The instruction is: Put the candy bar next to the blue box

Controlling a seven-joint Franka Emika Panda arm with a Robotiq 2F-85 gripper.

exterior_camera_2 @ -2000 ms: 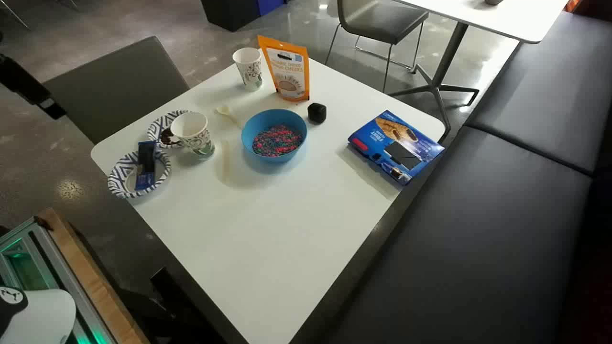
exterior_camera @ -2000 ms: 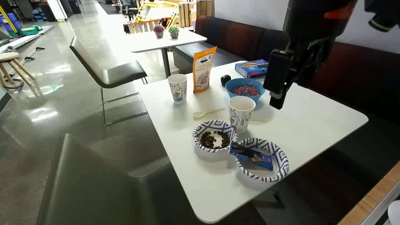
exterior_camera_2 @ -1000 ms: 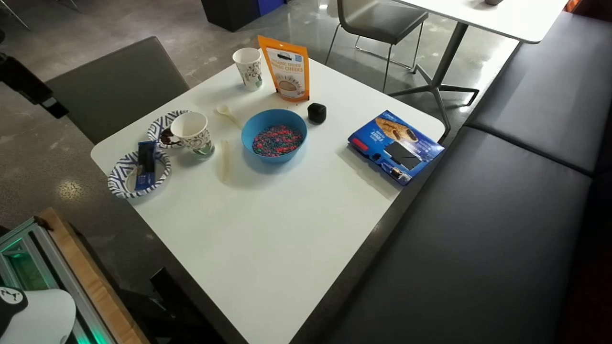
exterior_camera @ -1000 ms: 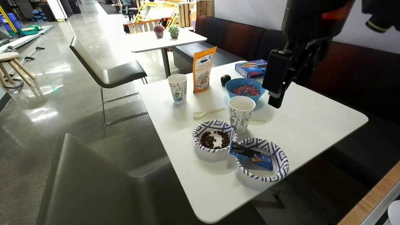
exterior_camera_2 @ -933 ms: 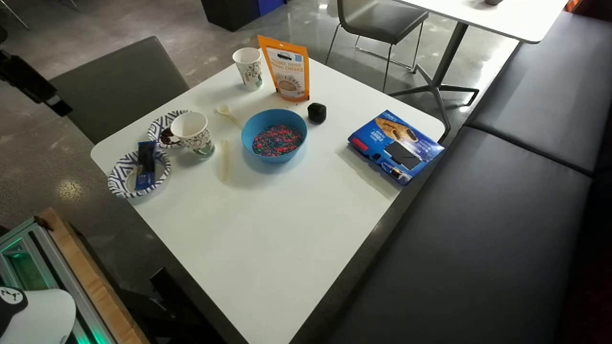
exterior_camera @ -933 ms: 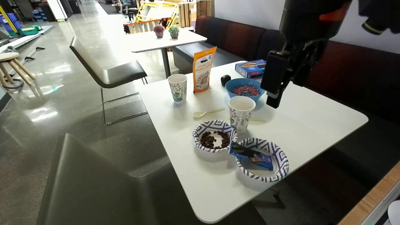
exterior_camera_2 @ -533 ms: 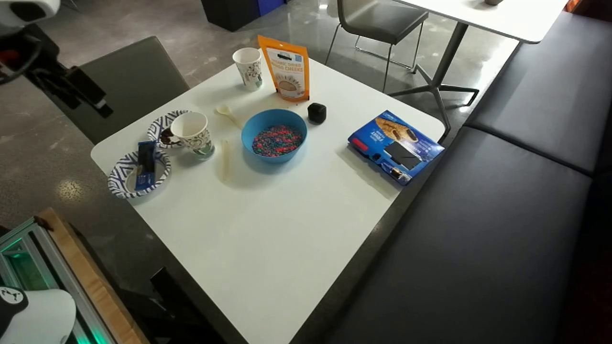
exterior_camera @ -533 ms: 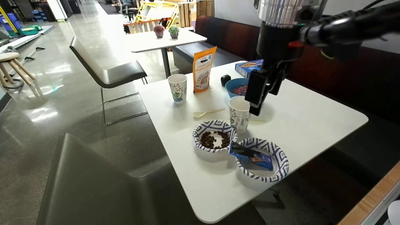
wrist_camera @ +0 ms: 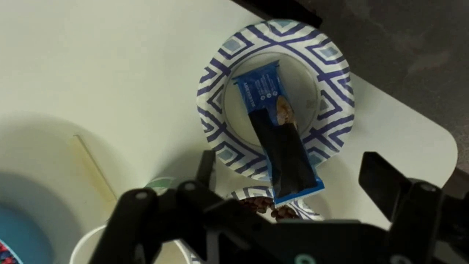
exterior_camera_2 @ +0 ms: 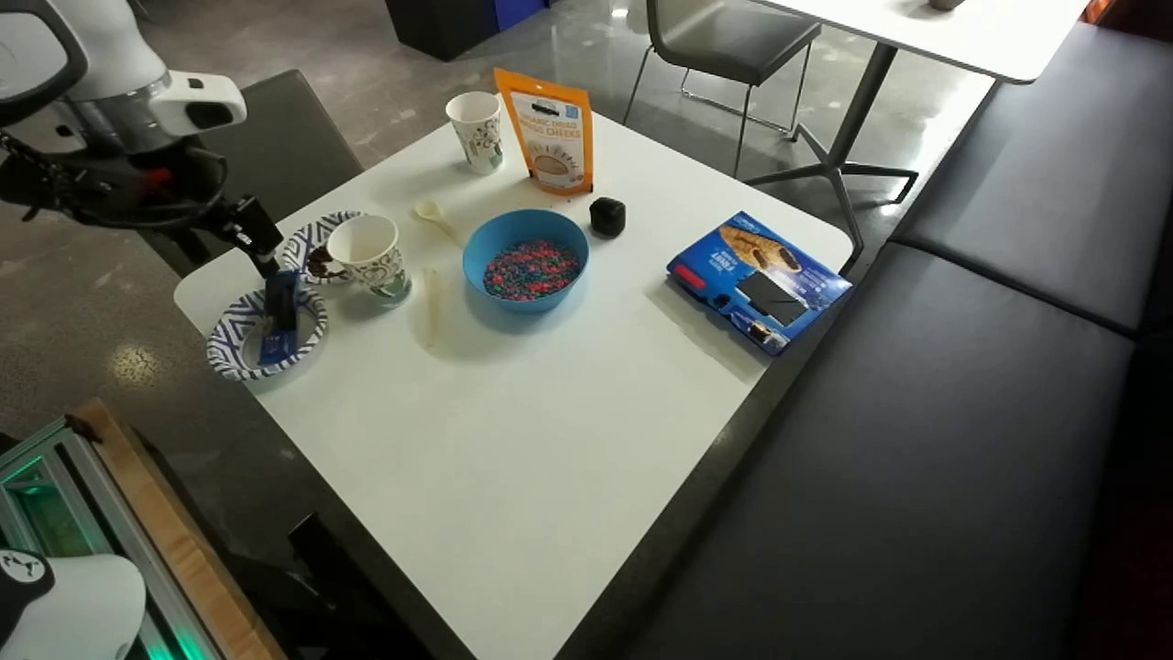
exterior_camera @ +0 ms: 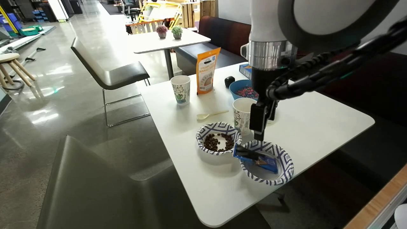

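In an exterior view, the candy bar (exterior_camera_2: pixel 279 318) lies on a paper plate (exterior_camera_2: pixel 222 348) at the left edge of the table (exterior_camera_2: pixel 513 440), one end past the rim. Behind sits a second plate (exterior_camera_2: pixel 298 243) with coffee beans (exterior_camera_2: pixel 321 264) in it; a paper cup (exterior_camera_2: pixel 369 259) stands at its right. Further right is a bowl (exterior_camera_2: pixel 490 246) of small pieces (exterior_camera_2: pixel 531 270), a mango pouch (exterior_camera_2: pixel 555 137) behind it, another cup (exterior_camera_2: pixel 476 133) left of the pouch. The snack-bar box (exterior_camera_2: pixel 761 280) lies at the right edge.
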